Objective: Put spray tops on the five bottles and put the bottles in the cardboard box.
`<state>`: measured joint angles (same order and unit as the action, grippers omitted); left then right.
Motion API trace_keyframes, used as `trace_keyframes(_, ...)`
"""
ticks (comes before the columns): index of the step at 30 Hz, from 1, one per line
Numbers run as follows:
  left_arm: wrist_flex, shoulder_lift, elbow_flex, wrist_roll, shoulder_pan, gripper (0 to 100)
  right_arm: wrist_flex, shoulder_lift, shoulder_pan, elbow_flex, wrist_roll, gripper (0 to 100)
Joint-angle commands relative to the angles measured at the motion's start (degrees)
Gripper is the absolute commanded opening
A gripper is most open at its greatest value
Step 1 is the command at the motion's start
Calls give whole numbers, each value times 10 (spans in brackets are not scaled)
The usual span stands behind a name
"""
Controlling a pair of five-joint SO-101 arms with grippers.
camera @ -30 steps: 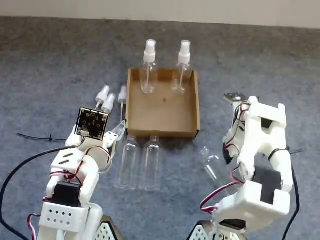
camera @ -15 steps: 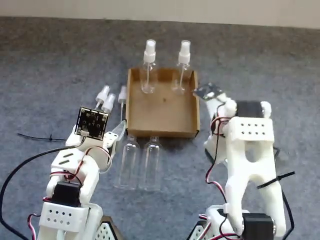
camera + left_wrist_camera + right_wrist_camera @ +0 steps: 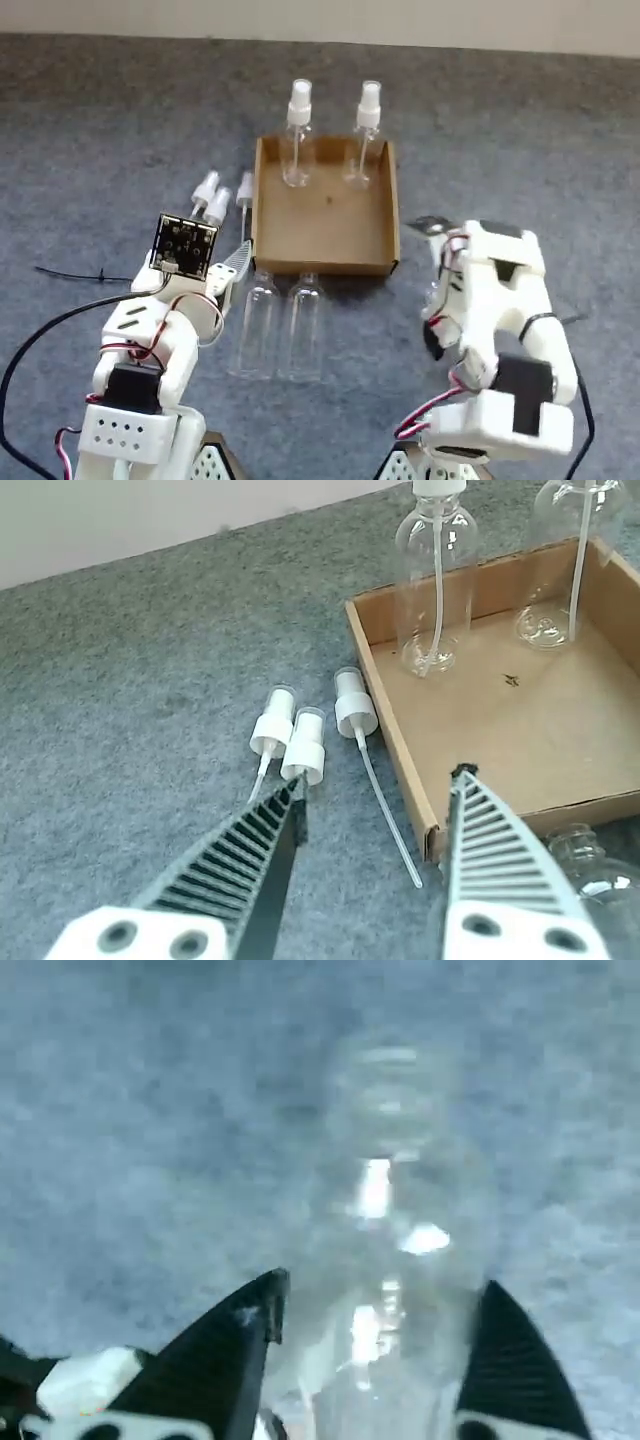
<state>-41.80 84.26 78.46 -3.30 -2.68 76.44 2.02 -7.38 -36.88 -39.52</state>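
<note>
Jaws stand spread on both arms. The left gripper (image 3: pixel 372 815) hangs off the near left corner of the cardboard box (image 3: pixel 325 264), holding nothing. The right gripper (image 3: pixel 378 1310) sits off the box's right side, its jaws straddling one uncapped bottle (image 3: pixel 400 1230) lying on the grey carpet (image 3: pixel 120 130). Five bottles in all: two capped bottles (image 3: pixel 298 150) (image 3: pixel 362 150) stand inside the box by its far wall, and two open bottles (image 3: pixel 258 318) (image 3: pixel 302 320) lie side by side just outside its near wall. Three loose spray tops (image 3: pixel 272 730) (image 3: pixel 305 750) (image 3: pixel 352 705) lie just left of the box.

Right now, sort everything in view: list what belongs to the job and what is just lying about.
Job: cardboard box; two capped bottles standing in it; two uncapped bottles lying before it; a third uncapped bottle; three loose spray tops.
Lying about: black cable tie.
</note>
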Motion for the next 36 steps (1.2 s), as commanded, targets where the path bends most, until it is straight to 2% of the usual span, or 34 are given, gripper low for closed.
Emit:
trace_keyframes(1,13,5,-4,-3,6,213,-51,-13,-86,37,-4,173)
trace_keyframes(8,13,6,-4,-3,7,213,-51,-70,-194,147,-4,113)
trace_keyframes(12,12,6,-4,-3,6,213,-48,-142,-214,199,32,75)
trace_keyframes(17,12,6,-4,-3,6,213,-30,-173,-213,232,36,77)
trace_keyframes(22,12,6,-4,-3,6,213,36,-173,-210,277,37,228)
trace_keyframes(25,12,6,-4,-3,5,213,55,-173,-210,315,63,310)
trace_keyframes(36,11,6,-4,-3,6,213,115,-176,-145,418,76,316)
